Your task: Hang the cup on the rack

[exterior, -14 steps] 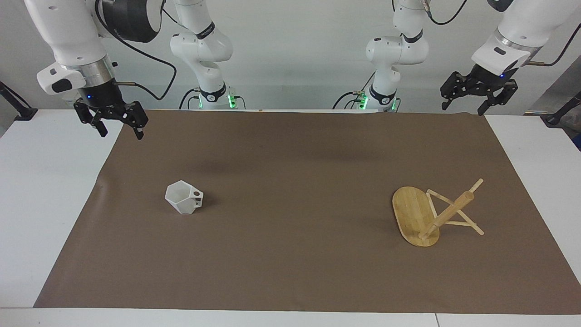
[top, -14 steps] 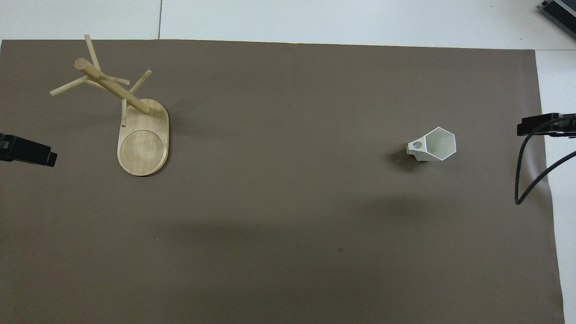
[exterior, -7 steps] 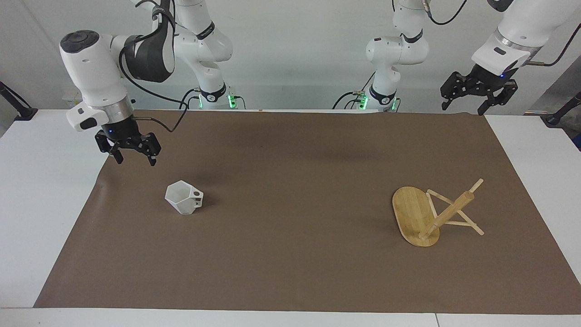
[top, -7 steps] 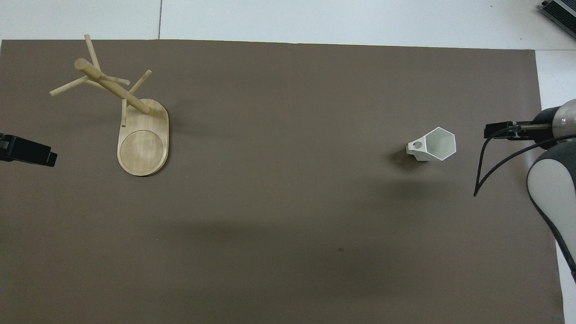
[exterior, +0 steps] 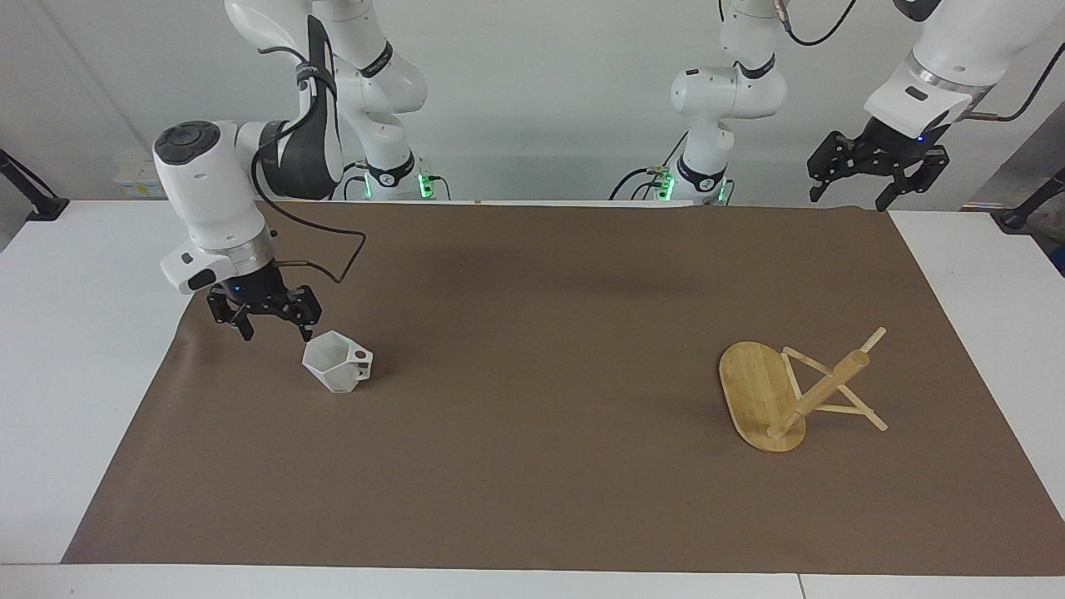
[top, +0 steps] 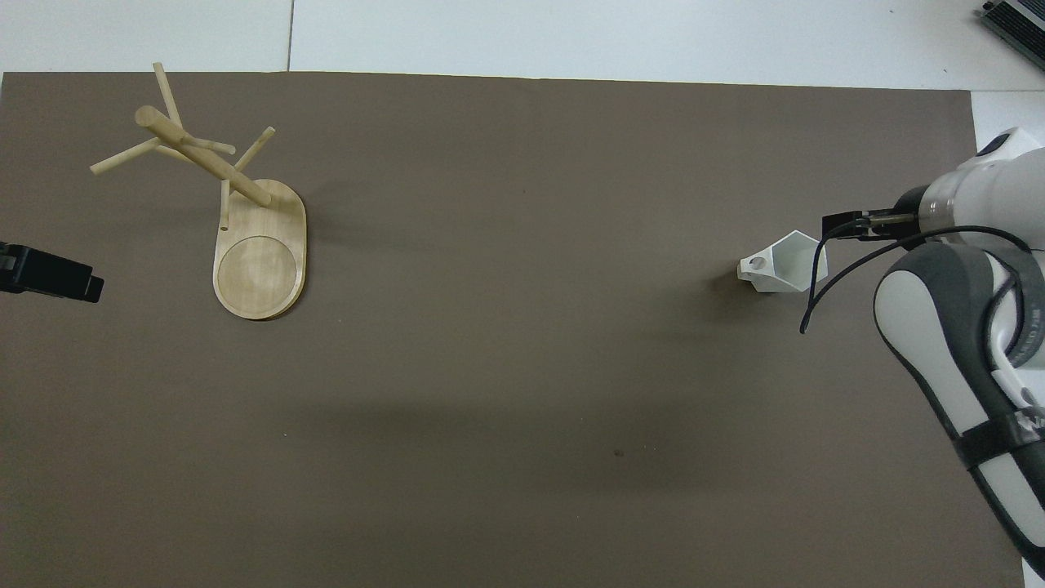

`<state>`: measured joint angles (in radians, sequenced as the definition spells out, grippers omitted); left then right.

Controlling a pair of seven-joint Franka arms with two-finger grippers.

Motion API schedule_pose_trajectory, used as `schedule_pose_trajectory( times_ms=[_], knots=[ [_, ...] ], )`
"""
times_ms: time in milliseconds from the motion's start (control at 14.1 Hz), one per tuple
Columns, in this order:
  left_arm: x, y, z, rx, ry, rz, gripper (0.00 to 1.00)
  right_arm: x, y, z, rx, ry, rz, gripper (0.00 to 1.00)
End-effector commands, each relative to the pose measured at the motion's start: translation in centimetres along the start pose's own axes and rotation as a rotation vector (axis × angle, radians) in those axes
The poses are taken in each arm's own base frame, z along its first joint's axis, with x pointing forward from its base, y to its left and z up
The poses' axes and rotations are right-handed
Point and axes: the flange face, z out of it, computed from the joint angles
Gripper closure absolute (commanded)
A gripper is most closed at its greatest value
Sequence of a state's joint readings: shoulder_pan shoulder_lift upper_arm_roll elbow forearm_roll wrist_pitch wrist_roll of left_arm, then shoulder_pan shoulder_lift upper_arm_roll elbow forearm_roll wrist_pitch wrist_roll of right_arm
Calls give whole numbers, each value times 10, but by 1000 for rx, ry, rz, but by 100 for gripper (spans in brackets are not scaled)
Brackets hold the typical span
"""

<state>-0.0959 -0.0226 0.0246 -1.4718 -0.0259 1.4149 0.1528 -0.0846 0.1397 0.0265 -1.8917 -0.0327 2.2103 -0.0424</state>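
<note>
The white faceted cup [exterior: 337,363] stands on the brown mat toward the right arm's end, mouth up, its handle pointing toward the left arm's end; it also shows in the overhead view [top: 785,262]. The bamboo rack [exterior: 761,395] stands on its oval base toward the left arm's end, pegs bare; it also shows in the overhead view [top: 261,261]. My right gripper [exterior: 275,335] is open and empty, still well above the cup's rim and to its side. My left gripper [exterior: 849,202] is open and empty, waiting high over the mat's corner.
The brown mat [exterior: 532,274] covers most of the white table [exterior: 83,333]. The right arm's black cable [top: 816,286] hangs over the cup in the overhead view. The left gripper's tip [top: 49,273] shows at that view's edge.
My right arm has swung down and in from the mat's corner, and its gripper now hangs well above the cup and to its side. The left arm, cup and rack have not moved.
</note>
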Motion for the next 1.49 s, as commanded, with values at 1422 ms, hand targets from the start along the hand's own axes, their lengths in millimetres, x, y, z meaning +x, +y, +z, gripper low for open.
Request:
schedule_pose_trajectory(
  times_ms=[1422],
  knots=[
    [-23, -20, 4, 2, -70, -50, 0, -21, -4, 78, 20, -30, 55, 21]
  ],
)
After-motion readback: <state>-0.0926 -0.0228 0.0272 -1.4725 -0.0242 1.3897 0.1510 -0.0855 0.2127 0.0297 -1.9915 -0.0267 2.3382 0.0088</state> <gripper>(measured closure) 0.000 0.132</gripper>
